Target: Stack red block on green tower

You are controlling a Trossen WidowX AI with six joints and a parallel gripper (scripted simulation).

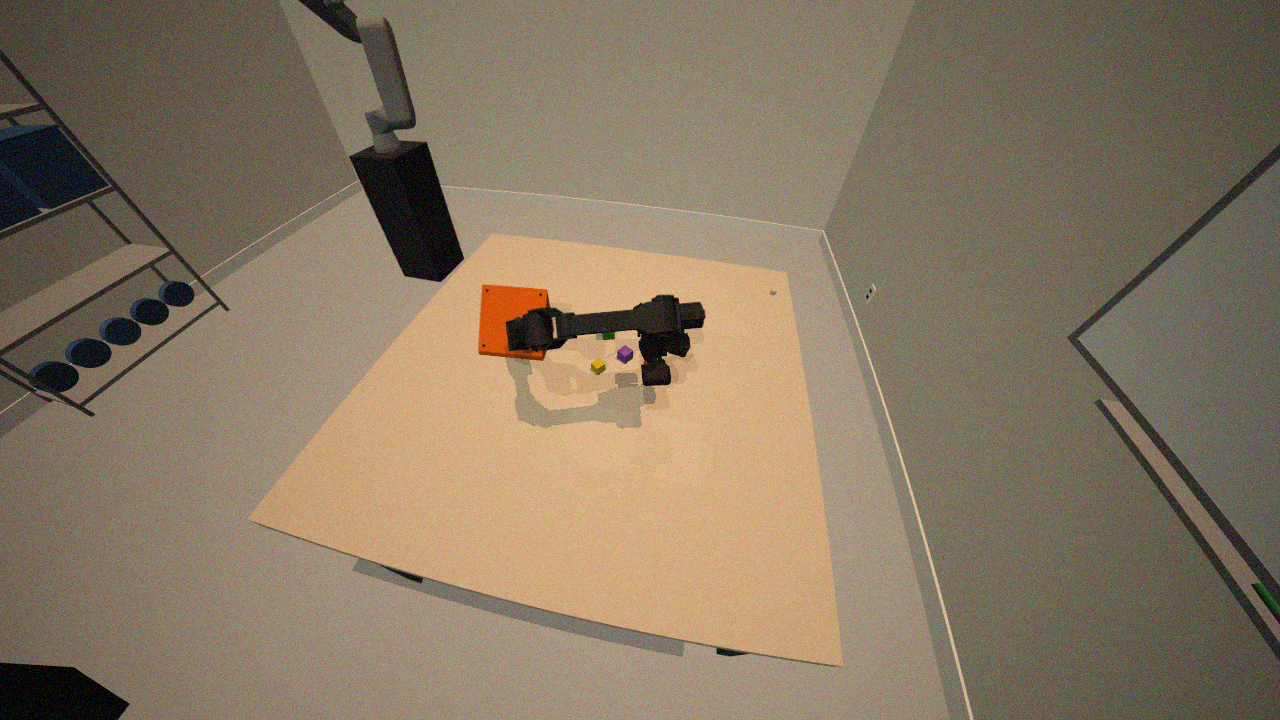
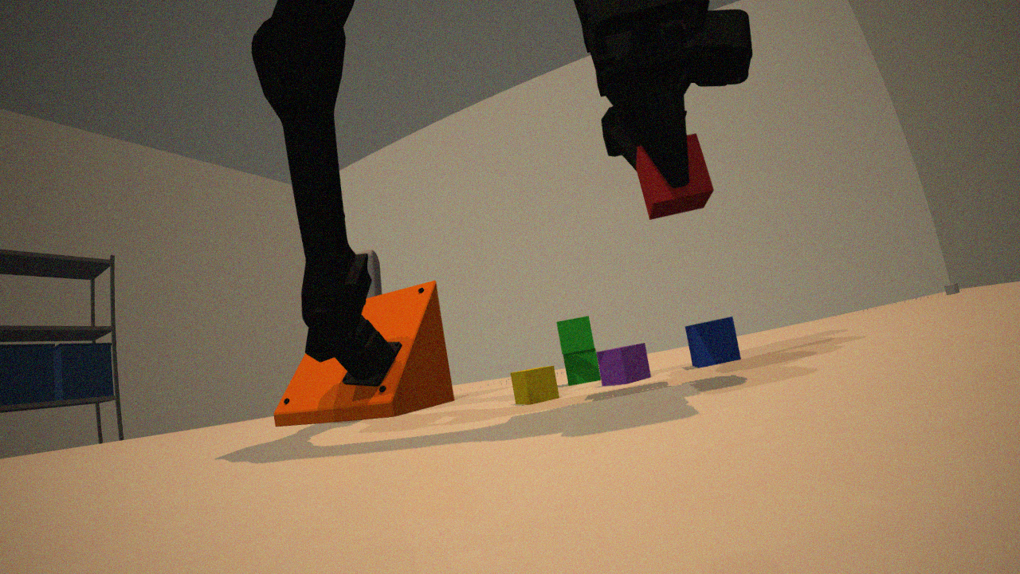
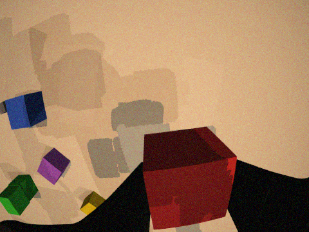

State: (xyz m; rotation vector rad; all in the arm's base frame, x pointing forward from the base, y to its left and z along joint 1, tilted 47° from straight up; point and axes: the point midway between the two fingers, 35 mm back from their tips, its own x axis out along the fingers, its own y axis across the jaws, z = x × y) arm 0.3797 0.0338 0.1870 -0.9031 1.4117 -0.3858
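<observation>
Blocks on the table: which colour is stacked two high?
The green tower: two green blocks, one atop the other. The yellow block, purple block and blue block each sit singly.

- No lettering, numbers, brand marks or signs can be read in any of the three views.
- The block faces and the orange base mount show plain colour only; its dark dots look like screw holes rather than characters, though the top view is too coarse to be sure.
</observation>
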